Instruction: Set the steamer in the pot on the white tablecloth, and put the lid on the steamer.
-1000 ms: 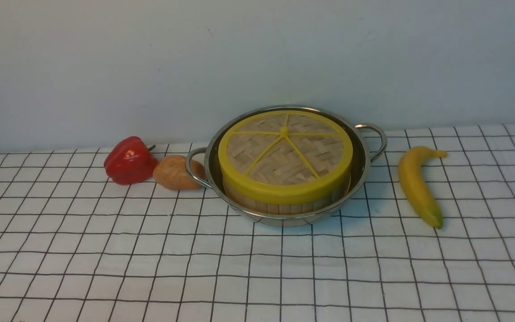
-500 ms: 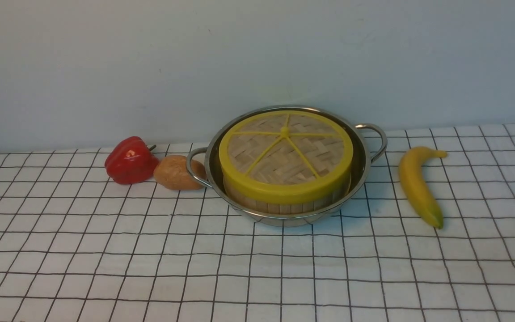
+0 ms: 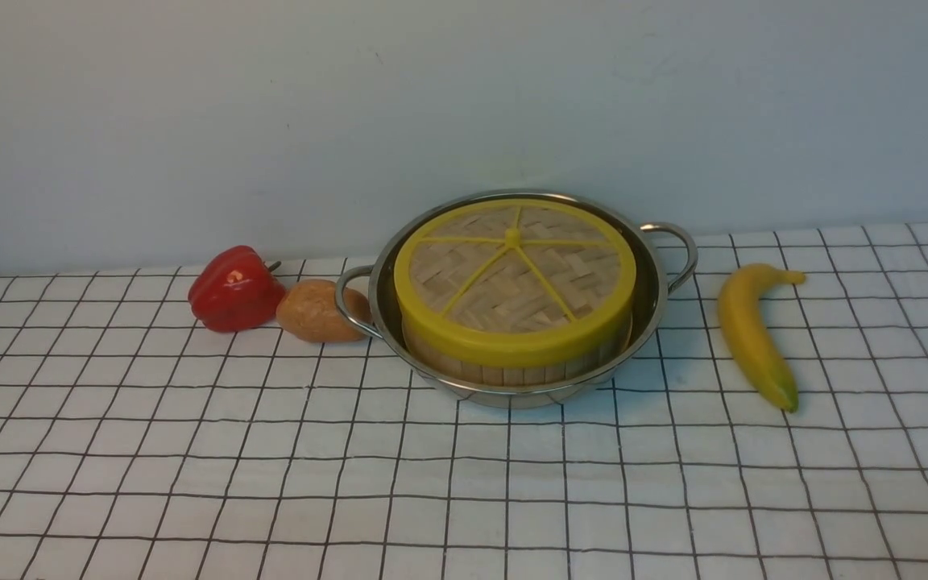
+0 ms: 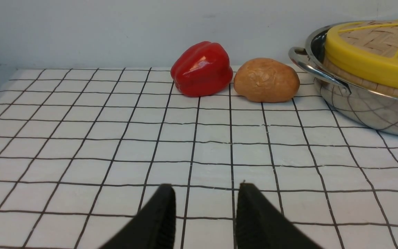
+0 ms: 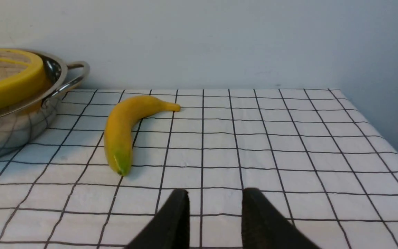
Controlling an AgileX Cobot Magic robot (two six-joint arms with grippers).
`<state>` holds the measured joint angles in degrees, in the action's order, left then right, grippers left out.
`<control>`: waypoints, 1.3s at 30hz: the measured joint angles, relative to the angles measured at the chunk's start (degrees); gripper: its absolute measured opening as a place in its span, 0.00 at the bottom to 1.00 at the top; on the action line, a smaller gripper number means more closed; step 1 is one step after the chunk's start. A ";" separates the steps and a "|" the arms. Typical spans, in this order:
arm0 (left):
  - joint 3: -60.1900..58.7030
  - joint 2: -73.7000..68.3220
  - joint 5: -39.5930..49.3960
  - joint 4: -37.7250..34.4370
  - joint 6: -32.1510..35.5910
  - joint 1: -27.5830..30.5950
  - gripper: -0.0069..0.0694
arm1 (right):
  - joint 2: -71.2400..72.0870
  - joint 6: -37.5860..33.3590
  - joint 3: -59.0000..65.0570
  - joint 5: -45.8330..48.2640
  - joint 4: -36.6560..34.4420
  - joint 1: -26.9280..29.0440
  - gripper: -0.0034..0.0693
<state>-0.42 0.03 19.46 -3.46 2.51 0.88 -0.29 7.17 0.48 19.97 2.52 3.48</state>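
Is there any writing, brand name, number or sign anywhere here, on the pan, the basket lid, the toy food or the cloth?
None can be read in any view.
pot: bare shiny steel, no stamp visible.
lid: only woven bamboo and yellow spokes.
red pepper, potato, banana: unmarked.
tablecloth: only a black grid.

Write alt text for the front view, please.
A shiny pot on a white tablecloth holds a steamer capped by its lid. A red pepper and potato lie left, a banana right.
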 joint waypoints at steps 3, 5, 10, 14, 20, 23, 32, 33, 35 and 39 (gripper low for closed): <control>0.00 0.00 0.00 0.00 0.00 0.00 0.41 | 0.00 0.00 0.00 0.12 0.15 -2.66 0.38; 0.00 0.00 0.00 0.00 0.00 0.00 0.41 | 0.00 0.00 0.00 0.12 0.17 -3.83 0.38; 0.00 0.00 0.00 0.00 0.00 0.00 0.41 | 0.00 0.00 0.00 0.12 0.17 -4.52 0.38; 0.00 0.00 0.00 0.00 0.00 0.00 0.41 | 0.00 0.00 0.00 0.12 0.17 -4.52 0.38; 0.00 0.00 0.00 0.00 0.00 0.00 0.41 | 0.00 0.00 0.00 0.12 0.17 -4.52 0.38; 0.00 0.00 0.00 0.00 0.00 0.00 0.41 | 0.00 0.00 0.00 0.12 0.17 -4.52 0.38; 0.00 0.00 0.00 0.00 0.00 0.00 0.41 | 0.00 0.00 0.00 0.12 -0.02 -4.52 0.38; 0.00 0.00 0.00 0.00 0.00 0.00 0.41 | 0.00 0.00 0.00 0.12 -0.08 -4.52 0.38; 0.00 0.00 0.00 0.00 0.00 0.00 0.41 | 0.00 0.00 0.00 0.12 -0.26 -4.52 0.38; 0.00 0.00 0.00 0.00 0.00 0.00 0.41 | 0.00 0.00 0.00 0.12 -0.26 -4.52 0.38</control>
<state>-0.42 0.03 19.46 -3.46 2.51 0.88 -0.29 7.17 0.48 20.09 2.26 -1.04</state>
